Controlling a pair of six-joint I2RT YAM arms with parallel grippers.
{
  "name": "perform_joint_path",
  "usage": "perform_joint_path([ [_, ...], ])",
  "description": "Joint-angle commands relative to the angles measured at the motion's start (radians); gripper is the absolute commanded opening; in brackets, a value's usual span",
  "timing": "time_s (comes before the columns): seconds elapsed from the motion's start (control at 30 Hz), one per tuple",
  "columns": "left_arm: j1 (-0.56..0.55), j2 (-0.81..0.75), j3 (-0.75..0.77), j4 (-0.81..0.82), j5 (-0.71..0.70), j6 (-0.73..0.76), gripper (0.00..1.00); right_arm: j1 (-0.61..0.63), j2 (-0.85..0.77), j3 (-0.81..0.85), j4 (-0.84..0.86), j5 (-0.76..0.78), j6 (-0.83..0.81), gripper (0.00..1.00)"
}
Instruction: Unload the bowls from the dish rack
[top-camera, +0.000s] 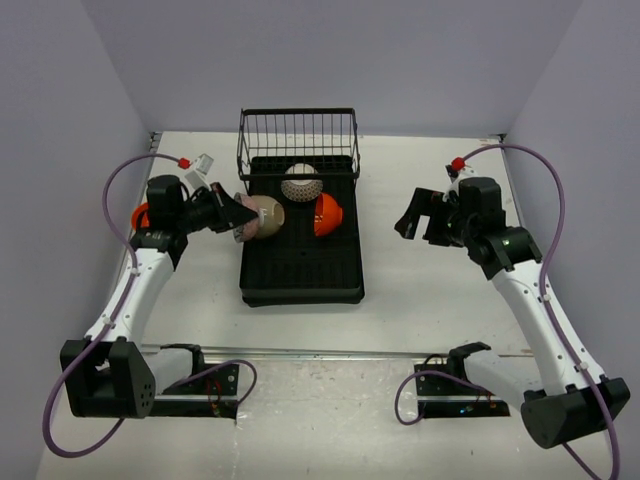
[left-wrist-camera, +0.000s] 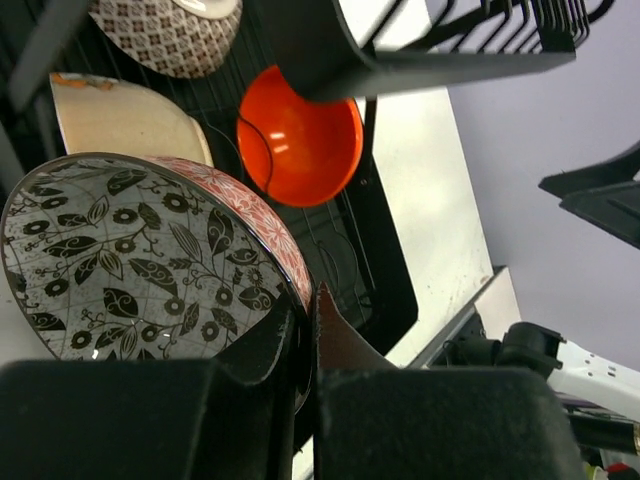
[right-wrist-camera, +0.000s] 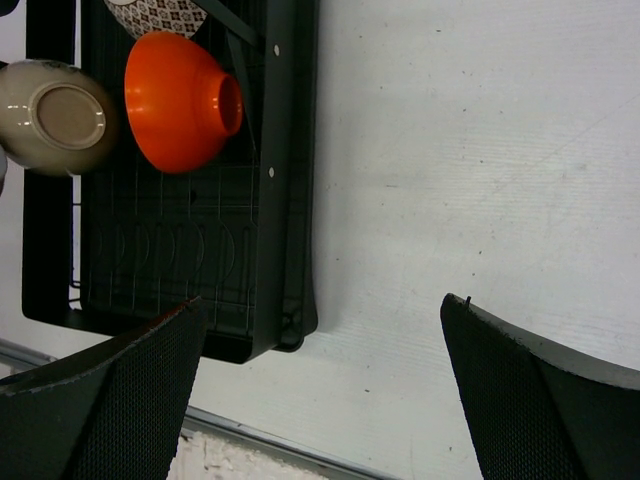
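Note:
The black dish rack lies mid-table, its wire basket at the far end. My left gripper is shut on the rim of a floral bowl, pink-red outside, at the rack's left edge; in the top view the left gripper sits there. A beige bowl, an orange bowl and a brown-patterned bowl stand in the rack. My right gripper is open and empty above the table right of the rack; its wrist view shows the rack's edge and the orange bowl.
An orange object sits on the table behind my left arm, mostly hidden. Walls close in the table on the left, far and right sides. A metal rail runs along the near edge.

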Motion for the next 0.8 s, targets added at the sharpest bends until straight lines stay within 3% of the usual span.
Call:
perform_joint_path([
  [0.0, 0.016, 0.031, 0.091, 0.018, -0.041, 0.062, 0.0, 0.007, 0.004, 0.037, 0.011, -0.006, -0.016, 0.99],
  [0.6, 0.099, 0.09, 0.181, -0.048, -0.089, 0.128, 0.0, 0.017, 0.03, 0.056, 0.005, -0.003, -0.021, 0.99],
  [0.77, 0.125, 0.12, 0.262, -0.132, -0.262, 0.168, 0.0, 0.017, 0.029, 0.045, 0.008, -0.006, -0.019, 0.99],
])
